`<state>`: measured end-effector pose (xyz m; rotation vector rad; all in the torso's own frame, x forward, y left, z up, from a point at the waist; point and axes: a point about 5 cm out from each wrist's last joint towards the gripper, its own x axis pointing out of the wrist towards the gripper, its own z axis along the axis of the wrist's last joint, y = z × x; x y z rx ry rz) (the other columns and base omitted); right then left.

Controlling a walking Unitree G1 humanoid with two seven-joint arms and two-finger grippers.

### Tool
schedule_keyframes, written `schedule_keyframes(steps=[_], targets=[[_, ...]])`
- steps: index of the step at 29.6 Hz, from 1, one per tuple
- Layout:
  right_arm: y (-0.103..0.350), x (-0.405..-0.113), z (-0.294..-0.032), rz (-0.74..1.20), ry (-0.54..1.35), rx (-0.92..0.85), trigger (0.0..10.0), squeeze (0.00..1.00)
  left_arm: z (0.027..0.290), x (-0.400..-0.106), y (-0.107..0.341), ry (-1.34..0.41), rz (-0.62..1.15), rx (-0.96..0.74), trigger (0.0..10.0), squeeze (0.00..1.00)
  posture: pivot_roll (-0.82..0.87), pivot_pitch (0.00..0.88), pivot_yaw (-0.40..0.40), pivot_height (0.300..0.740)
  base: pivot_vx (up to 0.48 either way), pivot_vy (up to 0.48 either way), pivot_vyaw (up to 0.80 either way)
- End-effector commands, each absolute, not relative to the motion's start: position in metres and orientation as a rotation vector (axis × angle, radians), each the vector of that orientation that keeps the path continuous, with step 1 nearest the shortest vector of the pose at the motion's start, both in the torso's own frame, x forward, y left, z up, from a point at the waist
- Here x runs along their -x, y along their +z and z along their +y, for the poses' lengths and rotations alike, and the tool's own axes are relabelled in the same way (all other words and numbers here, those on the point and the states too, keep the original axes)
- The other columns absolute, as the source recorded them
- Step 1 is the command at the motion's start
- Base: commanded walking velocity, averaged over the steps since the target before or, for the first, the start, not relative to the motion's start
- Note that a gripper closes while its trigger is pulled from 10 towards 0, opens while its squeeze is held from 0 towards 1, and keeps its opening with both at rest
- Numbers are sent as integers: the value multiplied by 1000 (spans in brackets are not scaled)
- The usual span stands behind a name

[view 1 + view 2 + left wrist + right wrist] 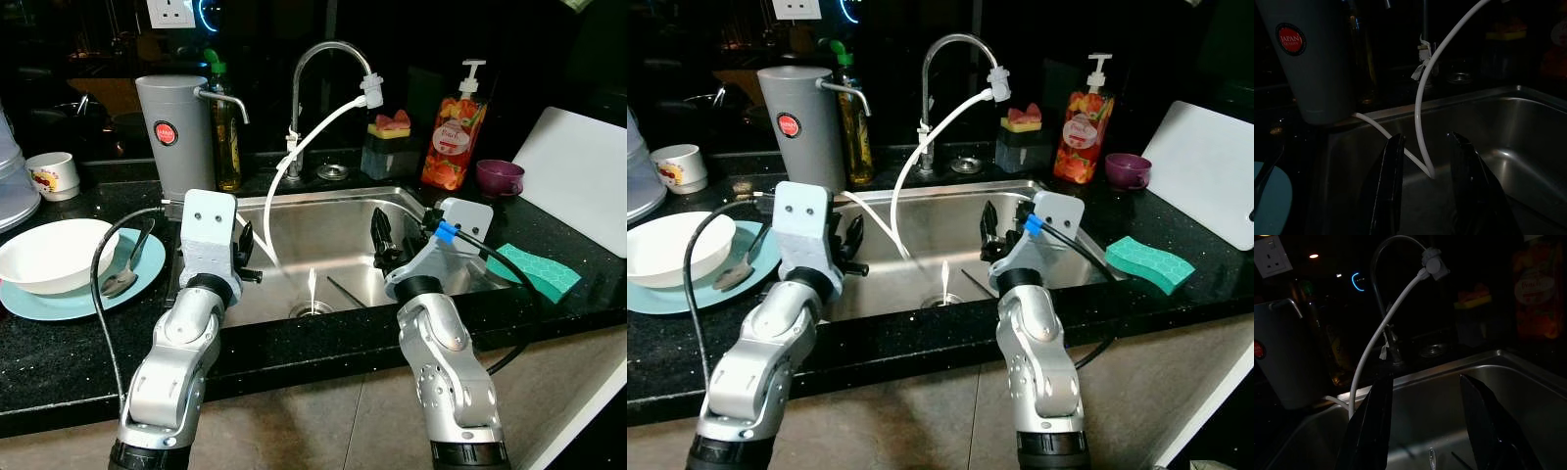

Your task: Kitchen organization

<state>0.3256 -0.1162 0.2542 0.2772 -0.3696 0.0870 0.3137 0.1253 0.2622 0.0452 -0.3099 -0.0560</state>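
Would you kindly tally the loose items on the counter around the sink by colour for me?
White: 3 - bowl, mug, cutting board
Teal/light blue: 2 - plate, sponge
Purple: 1 - cup
Orange: 1 - soap bottle
Grey: 1 - filter jug
Total: at least 11, with the yellow dish-soap bottle, spoon and sponge holder

A white bowl (49,253) sits on a pale blue plate (147,269); the sponge (537,271) is teal, honeycomb-patterned.

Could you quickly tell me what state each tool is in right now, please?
Left tool: open, holding nothing, over the sink.
Right tool: open, holding nothing, over the sink.
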Motion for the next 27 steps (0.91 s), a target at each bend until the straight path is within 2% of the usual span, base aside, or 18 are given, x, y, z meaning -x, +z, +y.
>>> schedule_keyframes(steps=[1, 27], targets=[[254, -327, -116, -368, 86, -284, 10000, 0, 126, -314, 259, -55, -292, -51, 10000, 0, 184, 66, -13, 740, 0, 0, 0], [253, -326, -116, -367, 85, -283, 10000, 0, 126, -314, 259, -54, -291, -49, 10000, 0, 183, 66, -14, 740, 0, 0, 0]])
